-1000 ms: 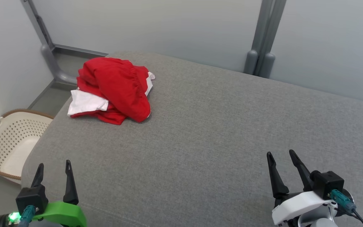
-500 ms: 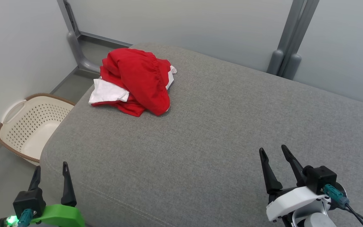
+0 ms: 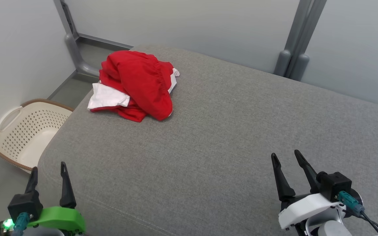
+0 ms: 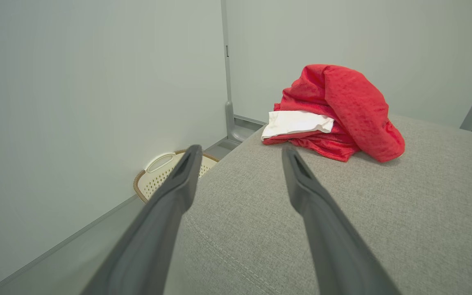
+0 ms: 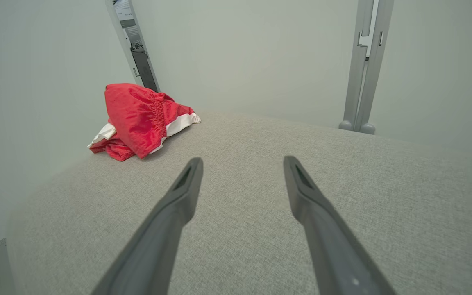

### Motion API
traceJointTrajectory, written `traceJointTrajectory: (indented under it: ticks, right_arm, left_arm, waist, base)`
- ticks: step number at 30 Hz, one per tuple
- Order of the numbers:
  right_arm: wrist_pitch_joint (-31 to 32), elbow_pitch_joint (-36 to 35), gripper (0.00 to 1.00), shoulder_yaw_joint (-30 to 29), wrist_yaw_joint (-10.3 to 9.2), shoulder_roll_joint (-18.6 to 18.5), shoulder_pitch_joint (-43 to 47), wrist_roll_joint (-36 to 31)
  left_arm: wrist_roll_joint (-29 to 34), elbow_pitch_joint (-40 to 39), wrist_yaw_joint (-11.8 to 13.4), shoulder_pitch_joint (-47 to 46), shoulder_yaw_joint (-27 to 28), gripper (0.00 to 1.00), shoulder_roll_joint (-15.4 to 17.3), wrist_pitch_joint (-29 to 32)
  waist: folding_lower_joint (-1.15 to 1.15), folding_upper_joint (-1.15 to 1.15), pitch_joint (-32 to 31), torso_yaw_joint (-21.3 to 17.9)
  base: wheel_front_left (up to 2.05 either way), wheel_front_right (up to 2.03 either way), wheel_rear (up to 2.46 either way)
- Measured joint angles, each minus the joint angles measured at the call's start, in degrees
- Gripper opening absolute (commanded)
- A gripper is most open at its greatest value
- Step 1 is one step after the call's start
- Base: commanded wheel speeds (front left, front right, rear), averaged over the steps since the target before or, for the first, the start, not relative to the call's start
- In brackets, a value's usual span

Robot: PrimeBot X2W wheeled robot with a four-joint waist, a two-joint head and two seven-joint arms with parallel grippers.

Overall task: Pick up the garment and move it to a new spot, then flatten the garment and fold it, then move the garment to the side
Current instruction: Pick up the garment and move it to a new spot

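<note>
Grey fabric surface, pale walls around.

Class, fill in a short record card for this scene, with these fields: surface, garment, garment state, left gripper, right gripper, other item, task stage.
surface: grey upholstered cushion
garment: red with white parts, at the cushion's far left corner
garment state: crumpled heap, not flattened or folded
left gripper: open, empty, at the near left edge, apart from the garment
right gripper: open, empty, over the near right of the cushion
other item: cream perforated basket on the floor, left of the cushion
task stage: pick-up not yet begun
</note>
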Motion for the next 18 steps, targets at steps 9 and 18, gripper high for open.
traceJointTrajectory:
  ticks: [9, 18]
  right_arm:
    - [0.3, -2.0, 1.0, -1.7, 0.0, 0.0, -2.3, -2.8]
    - [1.3, -5.6, 1.0, -4.5, 0.0, 0.0, -4.7, -5.3]
  left_arm:
    - [-2.3, 0.2, -1.2, -9.2, 1.6, 1.0, 1.6, -0.8]
    - [-4.3, 2.7, -2.9, -22.8, 3.6, 1.0, 4.5, -1.6]
  waist:
    - [0.0, 0.0, 3.5, -4.3]
    - [0.0, 0.0, 9.7, -9.5]
  base:
    - [0.0, 0.0, 0.0]
    - [0.0, 0.0, 0.0]
